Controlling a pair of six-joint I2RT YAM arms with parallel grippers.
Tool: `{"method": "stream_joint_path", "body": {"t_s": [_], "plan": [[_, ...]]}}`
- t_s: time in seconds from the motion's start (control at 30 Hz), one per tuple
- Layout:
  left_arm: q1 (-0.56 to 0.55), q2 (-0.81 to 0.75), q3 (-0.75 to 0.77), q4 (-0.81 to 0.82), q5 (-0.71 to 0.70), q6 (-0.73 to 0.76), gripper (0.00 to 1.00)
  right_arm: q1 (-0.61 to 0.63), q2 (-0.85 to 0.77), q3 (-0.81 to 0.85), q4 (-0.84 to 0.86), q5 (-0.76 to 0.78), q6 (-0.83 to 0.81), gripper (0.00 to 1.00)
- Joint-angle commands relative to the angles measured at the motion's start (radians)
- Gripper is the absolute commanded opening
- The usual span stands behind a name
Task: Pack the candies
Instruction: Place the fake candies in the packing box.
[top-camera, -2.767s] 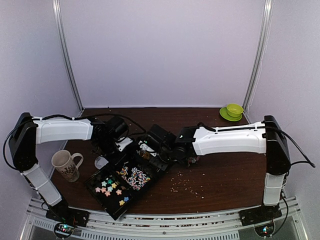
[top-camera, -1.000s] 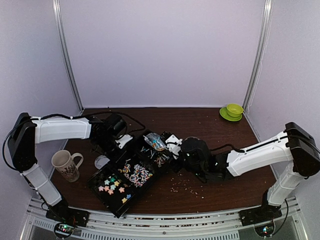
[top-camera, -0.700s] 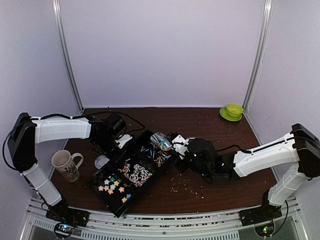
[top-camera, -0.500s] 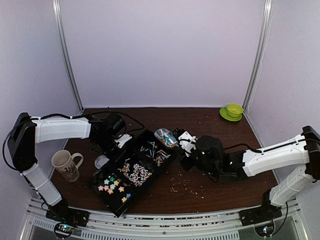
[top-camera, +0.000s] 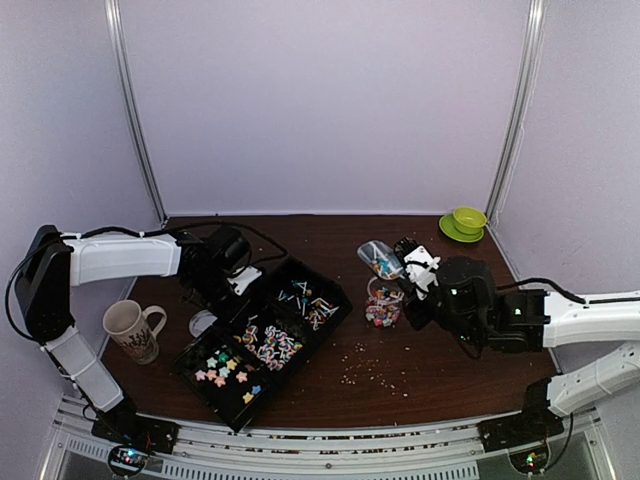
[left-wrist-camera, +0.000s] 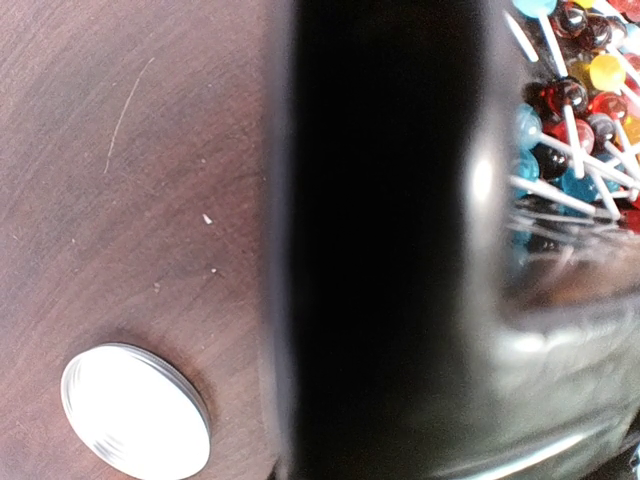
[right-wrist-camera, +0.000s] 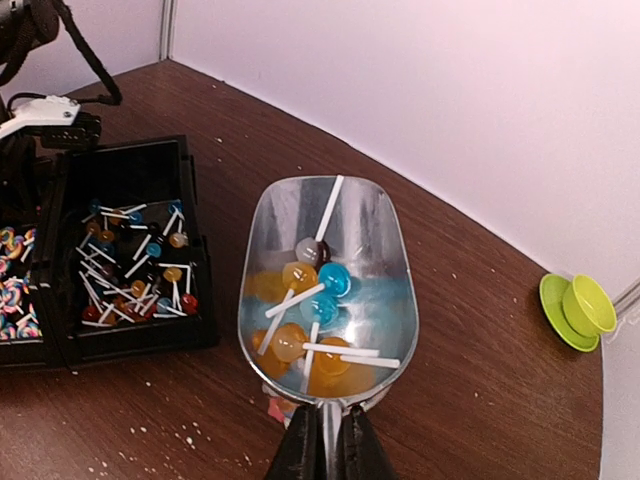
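Right gripper, at the bottom centre of its wrist view, is pinching the handle of a clear plastic scoop, jaws closed tight on it. The scoop is lying roughly level, its long axis running straight up the frame away from the fingers. The candies, round lollipops on white sticks, are resting in its bowl.

In the overhead view the scoop is hanging just to the upper left of a small clear jar, right of centre, with sweets in it. Tipping the scoop's mouth over that jar looks like the coming move, and this arm is by far the nearer.

More candies are sitting in the black tray at centre left. Left gripper is clamping the tray's upper-left wall, jaws closed. A mug and a lid are lying beside it.

Pale crumbs are dotting the brown table. A green cup is sitting in the far right corner, with plain walls behind.
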Motion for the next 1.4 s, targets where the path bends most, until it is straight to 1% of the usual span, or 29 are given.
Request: {"method": "stream_joint_path", "body": {"t_s": [0.0,0.23,0.4,0.57,0.7,0.93,1.37], "plan": [[0.007,-0.051,0.034,0.048,0.039,-0.018,0.0,-0.027,-0.07,0.034,-0.24,0.043,0.064,0.0],[0.007,-0.051,0.033,0.046,0.038,-0.018,0.0,-0.066,-0.061,0.111,-0.478,-0.013,0.099,0.0],[0.007,-0.051,0.032,0.045,0.038,-0.019,0.0,-0.095,-0.03,0.166,-0.579,-0.082,0.113,0.0],[0.007,-0.05,0.032,0.046,0.04,-0.019,0.0,-0.108,0.032,0.237,-0.666,-0.116,0.1,0.0],[0.007,-0.052,0.032,0.046,0.041,-0.018,0.0,-0.111,0.087,0.281,-0.709,-0.133,0.094,0.0],[0.007,-0.052,0.032,0.046,0.042,-0.018,0.0,-0.115,0.134,0.329,-0.766,-0.142,0.084,0.0],[0.007,-0.049,0.033,0.046,0.043,-0.018,0.0,-0.115,0.142,0.392,-0.865,-0.107,0.072,0.0]]}}
